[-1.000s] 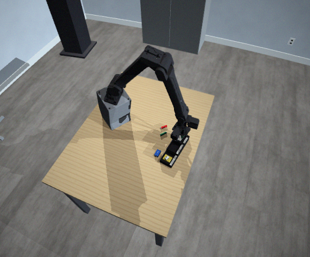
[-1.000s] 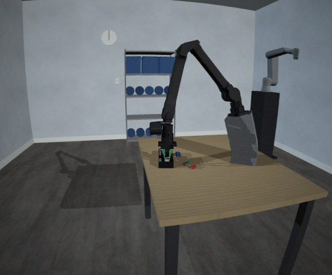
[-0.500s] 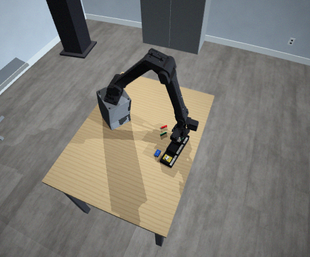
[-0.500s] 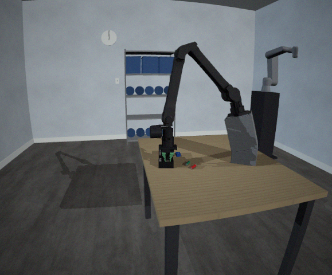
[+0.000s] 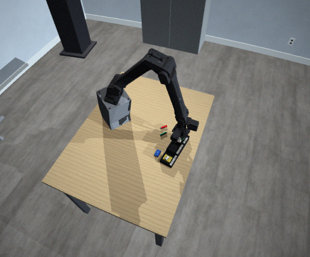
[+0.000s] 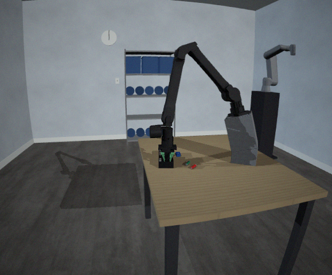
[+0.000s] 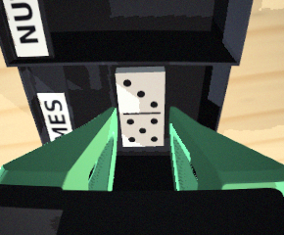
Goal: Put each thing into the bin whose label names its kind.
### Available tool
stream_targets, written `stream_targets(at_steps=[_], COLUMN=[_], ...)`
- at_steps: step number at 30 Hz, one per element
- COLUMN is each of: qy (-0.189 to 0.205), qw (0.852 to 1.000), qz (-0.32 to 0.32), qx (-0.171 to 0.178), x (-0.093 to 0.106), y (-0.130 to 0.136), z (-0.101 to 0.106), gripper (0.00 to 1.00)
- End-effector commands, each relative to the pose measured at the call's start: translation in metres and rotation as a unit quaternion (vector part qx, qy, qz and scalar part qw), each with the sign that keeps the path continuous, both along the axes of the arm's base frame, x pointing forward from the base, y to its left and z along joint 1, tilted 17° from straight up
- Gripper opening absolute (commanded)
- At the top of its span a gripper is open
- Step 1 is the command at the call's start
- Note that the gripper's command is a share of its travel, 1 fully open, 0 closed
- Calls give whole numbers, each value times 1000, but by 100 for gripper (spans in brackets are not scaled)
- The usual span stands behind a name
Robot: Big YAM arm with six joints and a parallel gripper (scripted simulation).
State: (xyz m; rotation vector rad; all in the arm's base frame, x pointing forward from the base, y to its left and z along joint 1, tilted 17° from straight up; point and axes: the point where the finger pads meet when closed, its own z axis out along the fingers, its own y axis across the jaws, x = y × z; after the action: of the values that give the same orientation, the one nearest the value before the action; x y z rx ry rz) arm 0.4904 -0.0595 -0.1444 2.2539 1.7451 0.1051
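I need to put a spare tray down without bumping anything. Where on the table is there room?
Room: the wide stretch of table between the grey base and the far end, away from the blue piece. Crowded: the strip where the red piece, green piece and blue piece lie beside the bins, with the open gripper low over the games bin.
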Motion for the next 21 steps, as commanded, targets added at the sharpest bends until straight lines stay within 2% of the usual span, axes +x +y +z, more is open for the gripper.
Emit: stream_targets(at_steps=[1,6,8,12,13,16,21], qy=[6,7,-6,-6,-13,-7,-9], qw=[1000,1000,1000,1000,1000,1000,1000], qz=[0,0,0,1,1,1,2], qx=[0,0,-1,0,-1,0,0], x=[-2,-3,1,1,7,0,1], y=[-5,-5,-3,-1,0,5,9], z=[-5,-5,14,17,21,22,29], gripper=[31,31,31,31,31,31,31])
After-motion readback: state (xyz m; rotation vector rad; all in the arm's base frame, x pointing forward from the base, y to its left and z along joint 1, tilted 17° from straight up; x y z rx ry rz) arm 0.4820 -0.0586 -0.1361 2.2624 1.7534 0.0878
